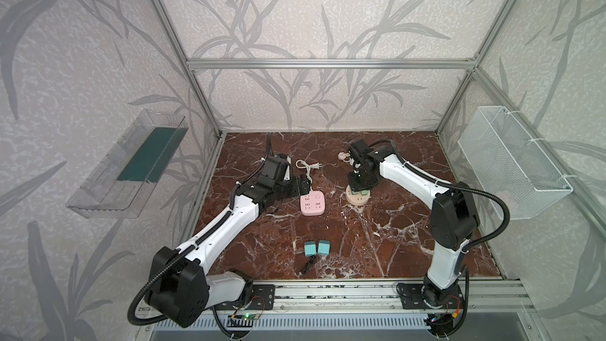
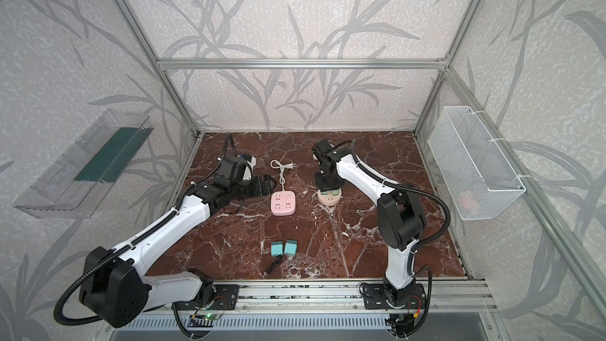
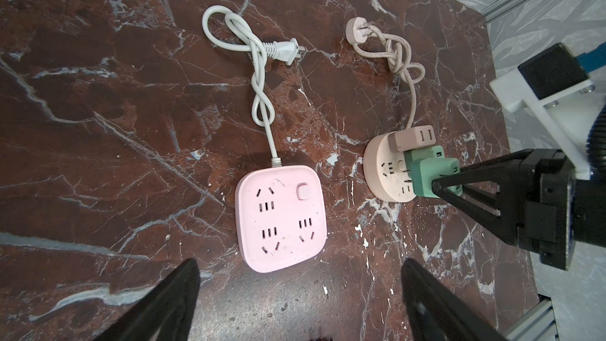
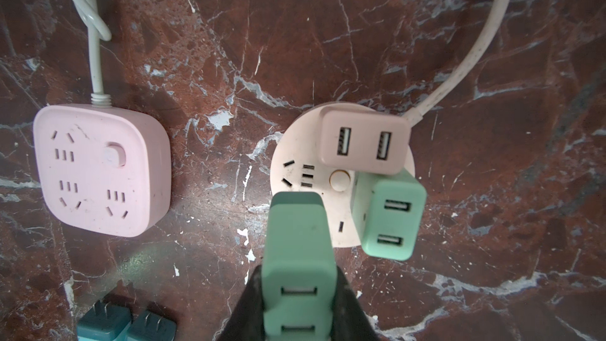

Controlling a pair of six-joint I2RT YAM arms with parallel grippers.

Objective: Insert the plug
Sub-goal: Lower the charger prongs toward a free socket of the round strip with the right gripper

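**We see the right jaws clamped on a green plug [image 4: 298, 244] at the round socket [image 4: 296, 175] — the left jaws gape by the pink strip [image 3: 282, 218].**

The held plug sits right of centre on the surface [image 1: 393, 241]. In the left wrist view its prongs show in the slim gap between its body and the socket's face, so we judge it not seated flush. Two more plugs are in that socket: a second green one [image 4: 390, 221] just beside the held plug and a beige one [image 4: 364, 141] on the far side. The left jaws stand wide, holding nothing, at the strip's far-left edge. The strip lies just left of the socket, apart from it. Two teal plugs [image 1: 310, 248] lie side by side near the front, well apart from both.
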